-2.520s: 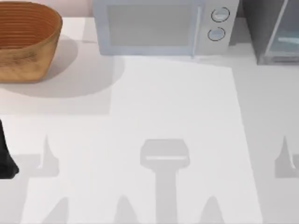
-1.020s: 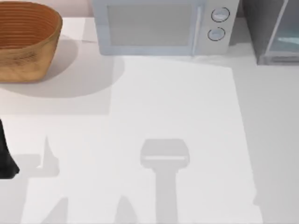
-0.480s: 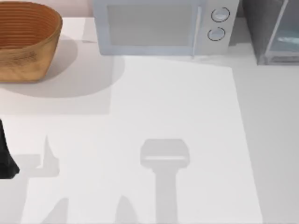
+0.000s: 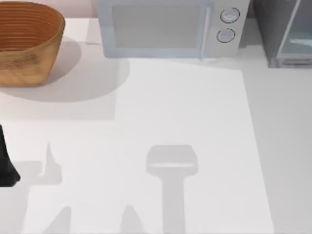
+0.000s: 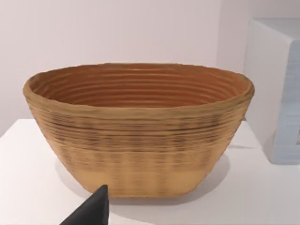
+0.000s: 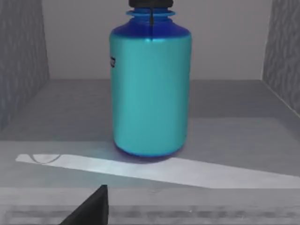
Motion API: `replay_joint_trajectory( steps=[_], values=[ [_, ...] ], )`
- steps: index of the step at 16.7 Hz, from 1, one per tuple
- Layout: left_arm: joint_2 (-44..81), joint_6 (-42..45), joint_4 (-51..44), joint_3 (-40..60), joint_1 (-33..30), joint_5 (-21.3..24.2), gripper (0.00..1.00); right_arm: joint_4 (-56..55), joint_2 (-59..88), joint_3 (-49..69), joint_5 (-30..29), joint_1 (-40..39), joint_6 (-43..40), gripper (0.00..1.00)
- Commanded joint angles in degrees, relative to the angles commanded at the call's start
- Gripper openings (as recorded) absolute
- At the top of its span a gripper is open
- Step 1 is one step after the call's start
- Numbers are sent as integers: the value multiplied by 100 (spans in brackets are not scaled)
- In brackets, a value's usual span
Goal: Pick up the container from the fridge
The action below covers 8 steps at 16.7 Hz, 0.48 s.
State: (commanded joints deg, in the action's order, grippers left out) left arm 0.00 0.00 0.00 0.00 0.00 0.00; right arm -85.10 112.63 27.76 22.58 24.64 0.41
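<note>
Right gripper's fingers (image 6: 91, 208) before upright container (image 6: 151, 89) inside fridge (image 6: 28, 70), finger spread indiscernible, left arm (image 4: 6, 163) parked

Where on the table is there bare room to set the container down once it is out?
Free: the wide table in front of the microwave, between basket and fridge. Crowded: the back row. The container stands upright inside the fridge.

I can read no text anywhere. The container (image 6: 151, 89) carries a small dark mark on its cyan side, below the blue shoulder, too small to make out.
</note>
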Motion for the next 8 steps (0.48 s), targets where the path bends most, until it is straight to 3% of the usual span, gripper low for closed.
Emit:
replay_joint_trajectory(
  steps=[8],
  values=[
    [0, 0, 0, 0, 0, 0, 100, 1475, 1329, 2828, -1049, -1049, 23, 100]
  ],
)
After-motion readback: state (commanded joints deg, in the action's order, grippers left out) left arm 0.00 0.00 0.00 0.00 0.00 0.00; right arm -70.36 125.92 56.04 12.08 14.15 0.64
